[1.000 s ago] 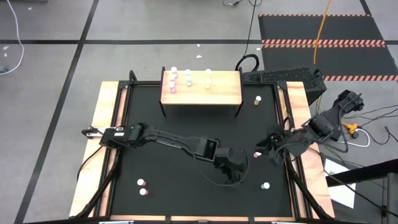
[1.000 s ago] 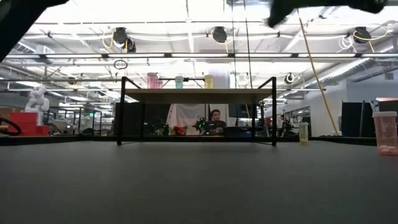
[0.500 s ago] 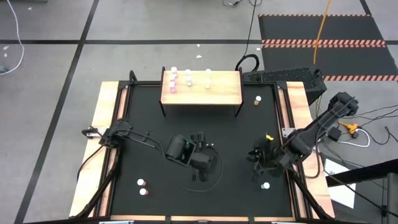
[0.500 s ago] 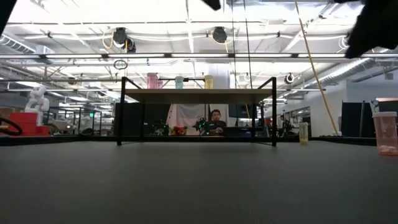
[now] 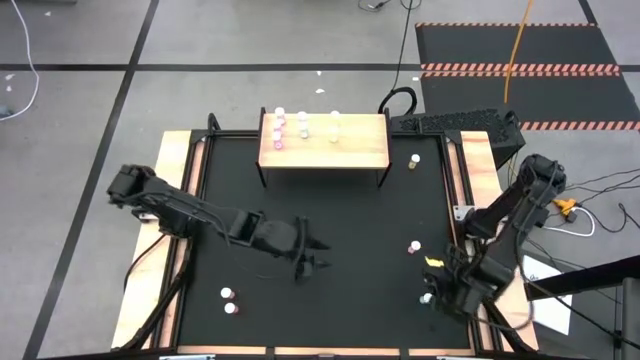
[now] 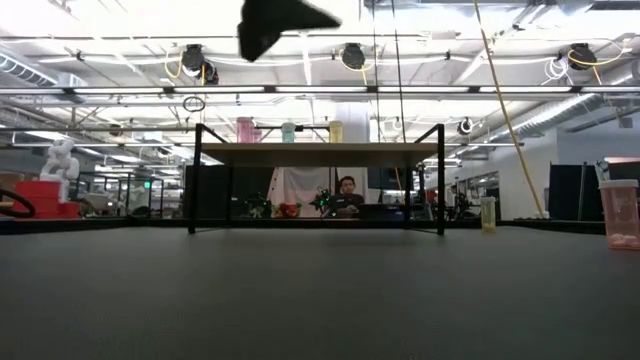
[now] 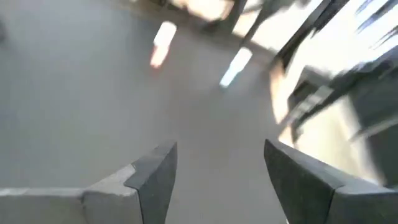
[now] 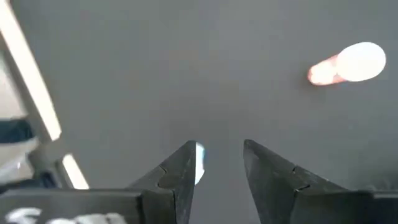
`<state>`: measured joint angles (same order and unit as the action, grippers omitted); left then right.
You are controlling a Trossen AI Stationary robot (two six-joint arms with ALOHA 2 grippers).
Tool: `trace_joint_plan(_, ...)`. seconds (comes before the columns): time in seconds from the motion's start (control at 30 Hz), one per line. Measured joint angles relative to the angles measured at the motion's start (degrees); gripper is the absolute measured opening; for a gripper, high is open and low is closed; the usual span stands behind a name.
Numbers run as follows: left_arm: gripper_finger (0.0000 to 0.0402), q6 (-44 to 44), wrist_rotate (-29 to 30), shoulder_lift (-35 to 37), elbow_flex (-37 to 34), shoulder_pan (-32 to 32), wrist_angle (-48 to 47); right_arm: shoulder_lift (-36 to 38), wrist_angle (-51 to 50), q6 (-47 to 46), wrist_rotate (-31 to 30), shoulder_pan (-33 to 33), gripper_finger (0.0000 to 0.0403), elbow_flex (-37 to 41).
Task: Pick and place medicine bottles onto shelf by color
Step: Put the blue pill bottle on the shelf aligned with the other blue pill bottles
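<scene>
The shelf (image 5: 350, 150) stands at the table's far side with several white-capped bottles in a row on its left half, a pink one (image 5: 278, 132) among them. Loose medicine bottles stand on the black mat: a yellow one (image 5: 414, 160), a pink one (image 5: 414, 247), two more (image 5: 229, 301) at the near left, and a pale blue one (image 5: 426, 297). My right gripper (image 8: 221, 168) hangs open above the pale blue bottle (image 8: 199, 163), which peeks out beside one finger. My left gripper (image 5: 312, 257) is open over bare mat near the middle, with nothing between its fingers.
Wooden strips (image 5: 165, 230) border the mat on both sides. The shelf's black legs (image 6: 192, 180) stand on the far part of the mat. A pink bottle (image 6: 621, 214) stands close at the right edge of the low view. Bare mat lies between the two arms.
My left gripper has drawn back toward the table's left edge, staying open. My right gripper has gone toward the near edge and down, tipping more steeply, from beside the pink bottle to above the pale blue one. No bottle has moved.
</scene>
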<state>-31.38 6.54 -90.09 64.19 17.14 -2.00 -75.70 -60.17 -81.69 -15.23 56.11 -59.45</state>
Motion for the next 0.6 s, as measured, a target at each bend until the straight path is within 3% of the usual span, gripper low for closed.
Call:
trace_joint_plan(0.1, 0.0241, 5.4, 0.2, -0.1, -6.4, 1.3, 18.7, 0.0, 2.1, 2.1, -2.5, 4.0, 0.0132, 0.4)
trace_joint_plan(0.2, 0.0241, 11.6, 0.6, -1.5, -9.6, 2.9, 30.1, 0.0, 3.3, 6.6, -2.6, 6.4, 0.0143, 1.6)
trace_joint_plan(0.5, 0.0241, 9.3, 2.5, -2.5, -10.4, 3.9, 30.5, 0.0, 19.1, 10.7, -2.3, 8.5, 0.0234, 10.1)
trace_joint_plan(0.6, 0.0241, 7.5, 3.1, -2.5, -10.4, 3.9, 30.9, 0.0, 18.8, 10.3, -0.7, 7.6, 0.0259, 11.7)
